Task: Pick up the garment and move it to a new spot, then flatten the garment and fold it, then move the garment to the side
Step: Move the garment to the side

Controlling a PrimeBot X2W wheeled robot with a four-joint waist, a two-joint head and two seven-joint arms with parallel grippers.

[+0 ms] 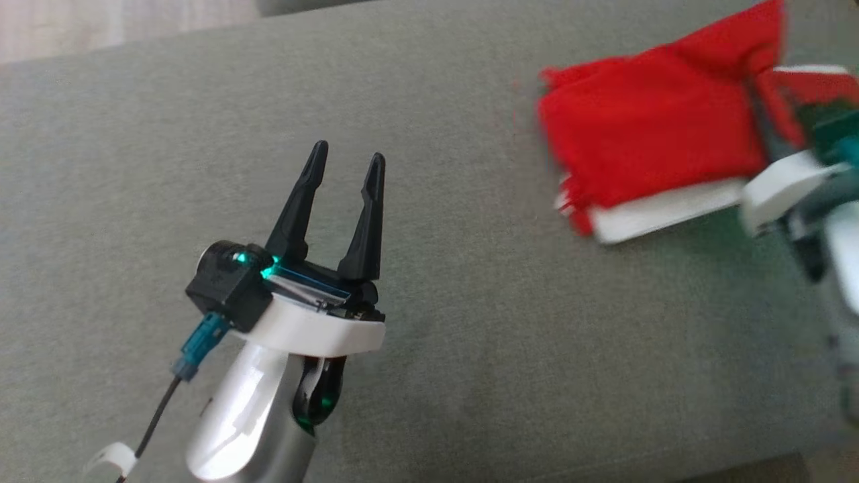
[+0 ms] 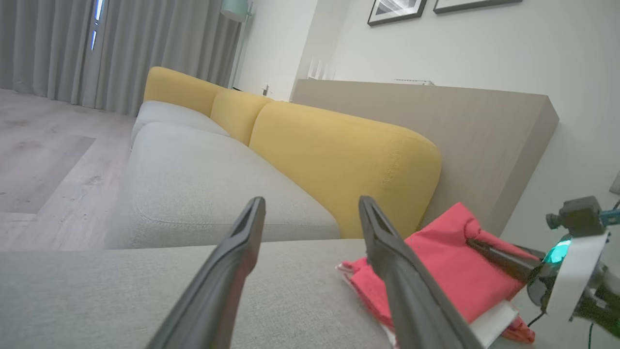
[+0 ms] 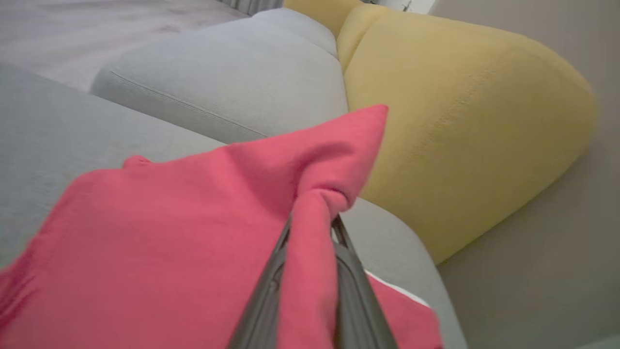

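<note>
Head view. A grey sofa seat [image 1: 470, 335] carries the work. The garment [image 1: 644, 134], red with a white band [image 1: 664, 211] along its near edge, lies folded in several layers toward the far right corner of the seat; this part of the picture is blurred. The left claw [image 1: 349, 153] hovers over bare upholstery left of the seat's middle, well apart from the garment. Its two dark fingers are spread wide and hold nothing. The right arm's pale wrist housing [image 1: 782, 188] enters from the right edge, at the garment's right side.

Left wrist view. The spread fingers [image 2: 232, 261] of the left claw frame the seat, with open space between them. To their right the garment rests on the seat, its white band at the bottom of the stack. The right claw [image 2: 472, 242] reaches in from the right and meets the cloth at a raised red fold. Behind stand a yellow back cushion [image 2: 339, 160] and a pale wooden panel [image 2: 436, 111]. Further off are grey curtains [image 2: 48, 48], a wood floor [image 2: 43, 155] and framed pictures [image 2: 395, 9] on the wall.

Right wrist view. The right claw is nearly closed, with a bunched pleat of red cloth pinched between its fingers [image 3: 264, 291]. Above the grip a corner of the cloth stands up in a peak. The rest of the garment spreads to the left and below, over the grey seat.
</note>
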